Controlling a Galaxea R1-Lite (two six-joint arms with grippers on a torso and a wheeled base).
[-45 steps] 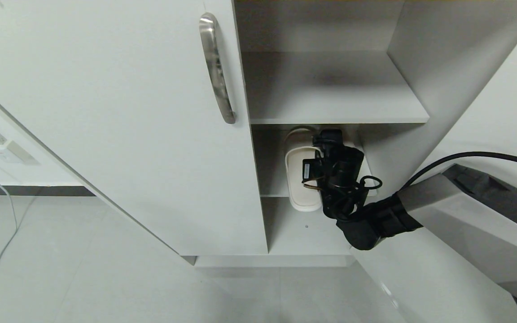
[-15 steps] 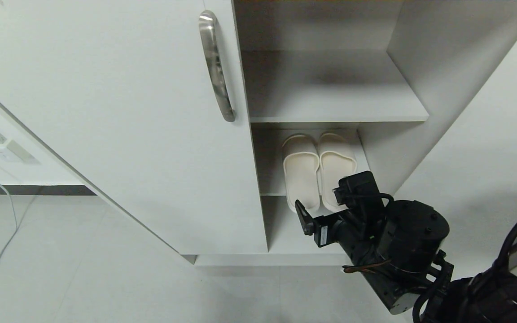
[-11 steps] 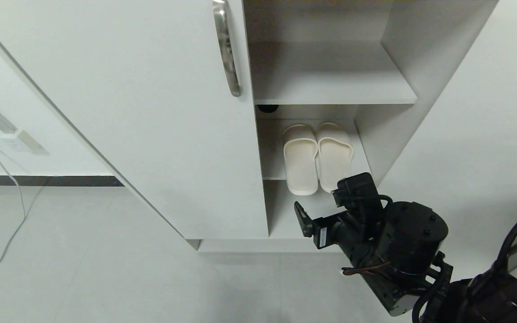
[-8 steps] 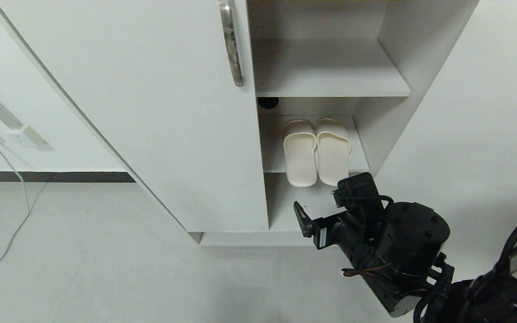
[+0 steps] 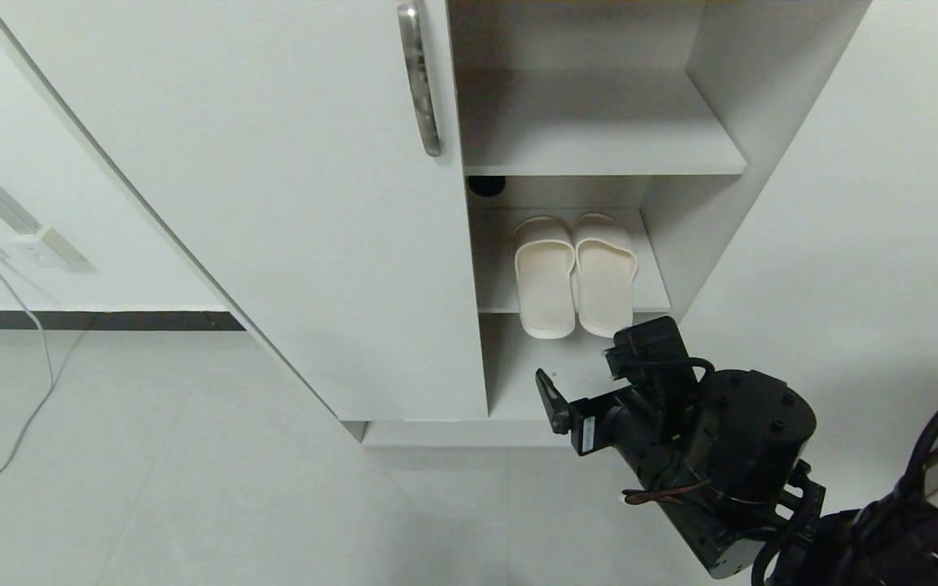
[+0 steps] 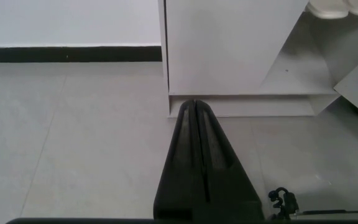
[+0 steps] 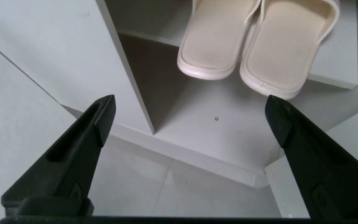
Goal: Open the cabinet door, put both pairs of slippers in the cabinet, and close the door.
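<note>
We see bright, even, diffuse light across the white cabinet door. Soft shadow gathers at the back of the upper shelf. A highlight glints on the metal handle. Straight edges splay toward the head view's corners.

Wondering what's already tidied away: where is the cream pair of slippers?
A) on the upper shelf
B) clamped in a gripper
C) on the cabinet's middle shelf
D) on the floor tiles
C: the slippers lie side by side on the middle shelf, the right gripper open.
</note>
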